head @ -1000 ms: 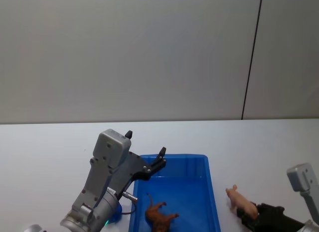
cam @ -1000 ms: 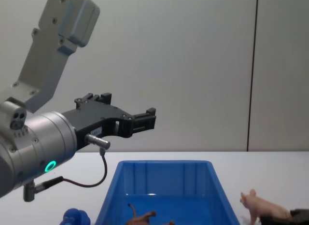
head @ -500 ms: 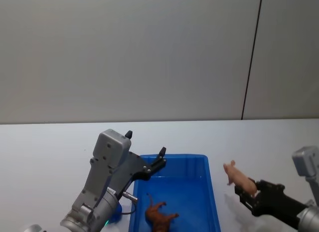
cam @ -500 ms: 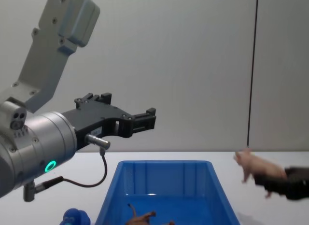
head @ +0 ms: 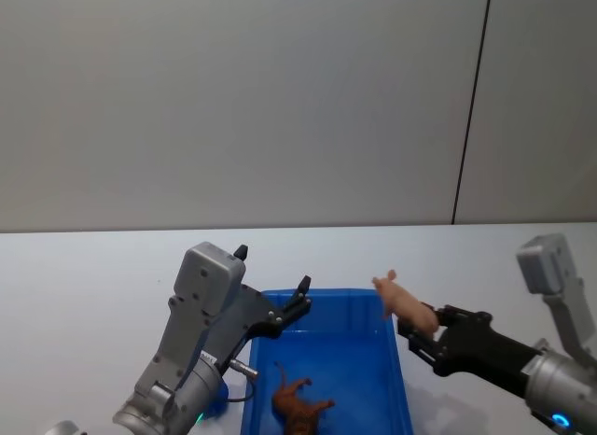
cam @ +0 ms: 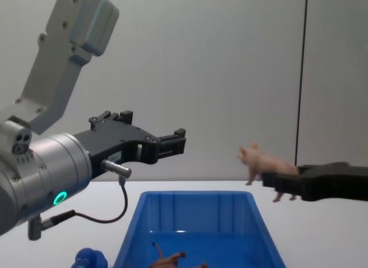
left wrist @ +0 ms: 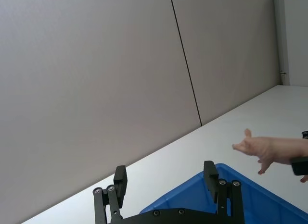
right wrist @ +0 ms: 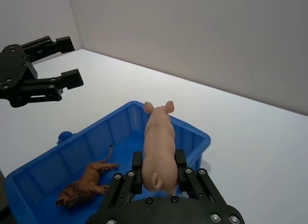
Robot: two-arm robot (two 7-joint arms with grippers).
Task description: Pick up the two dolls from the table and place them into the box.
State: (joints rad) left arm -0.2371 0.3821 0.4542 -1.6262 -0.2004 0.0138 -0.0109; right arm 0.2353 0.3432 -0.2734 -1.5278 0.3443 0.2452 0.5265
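Observation:
The pale pink pig doll (head: 401,302) hangs in the air over the right rim of the blue box (head: 326,293), and my right gripper (head: 422,329) is shut on its rear half. From the right wrist the pig (right wrist: 159,147) faces across the box (right wrist: 192,132). The reddish-brown lion doll (head: 298,405) lies on its side on the box floor, seen too as the brown doll (right wrist: 84,185). My left gripper (head: 271,268) hovers open and holding nothing above the box's far left corner. From the chest, the pig (cam: 267,163) is well above the box rim (cam: 195,194).
The box stands on the white table (head: 93,286). A small blue object (head: 216,398) sits on the table just left of the box, under my left arm. A grey wall with a dark vertical seam (head: 471,108) rises behind the table.
My right gripper has lifted the pig off the table at the right and carried it up and leftward to above the box's right rim. The left arm has not moved.

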